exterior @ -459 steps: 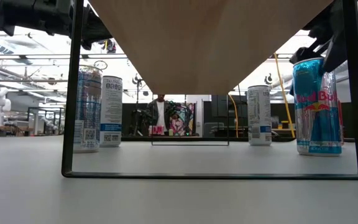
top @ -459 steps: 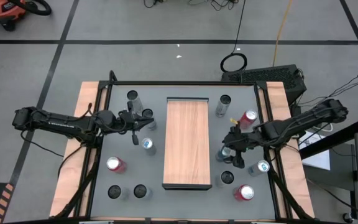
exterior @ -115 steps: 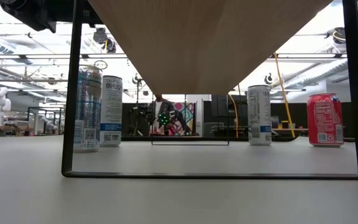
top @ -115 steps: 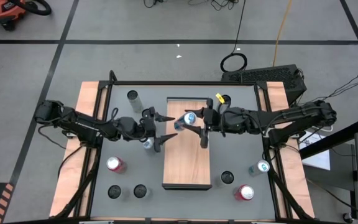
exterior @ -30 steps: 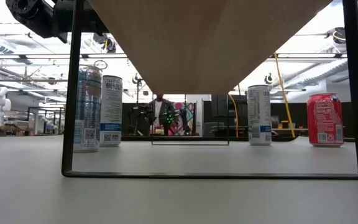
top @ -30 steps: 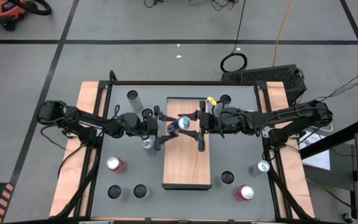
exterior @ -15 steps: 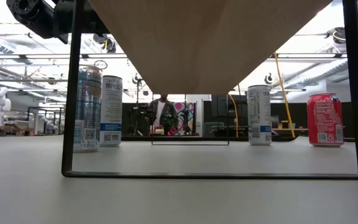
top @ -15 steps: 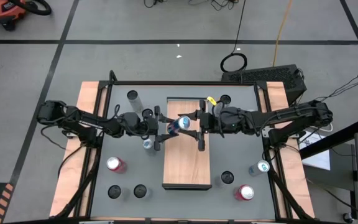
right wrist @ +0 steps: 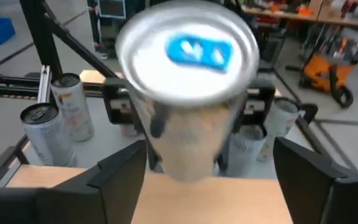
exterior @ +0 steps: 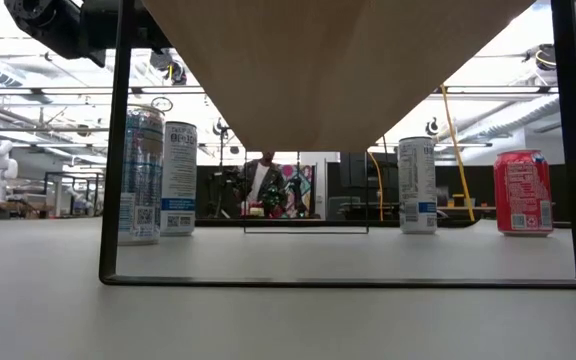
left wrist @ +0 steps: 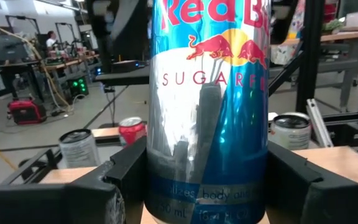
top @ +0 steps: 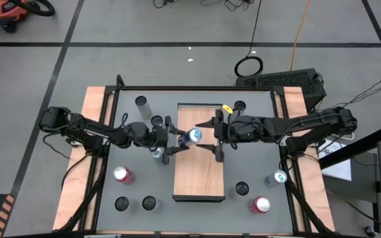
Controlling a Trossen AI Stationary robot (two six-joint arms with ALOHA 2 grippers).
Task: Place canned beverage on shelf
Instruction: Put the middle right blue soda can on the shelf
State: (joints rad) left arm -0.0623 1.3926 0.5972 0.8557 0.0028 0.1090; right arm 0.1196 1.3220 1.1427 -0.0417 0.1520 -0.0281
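Canned beverage [left wrist: 207,106] — blue-and-silver, blue-tabbed — clamped in left pincer [top: 172,141] over shelf [top: 200,173]; right pincer [top: 217,137] apart.

both arms are matte black, built of slim tubular links joined by bulkier rounded joints, with thin black cables running along them. the left gripper [top: 169,138] and the right gripper [top: 215,136] each end in two long, flat, tapering black fingers [left wrist: 135,171]. a small yellow tag [top: 227,107] sits on the right arm's wrist.
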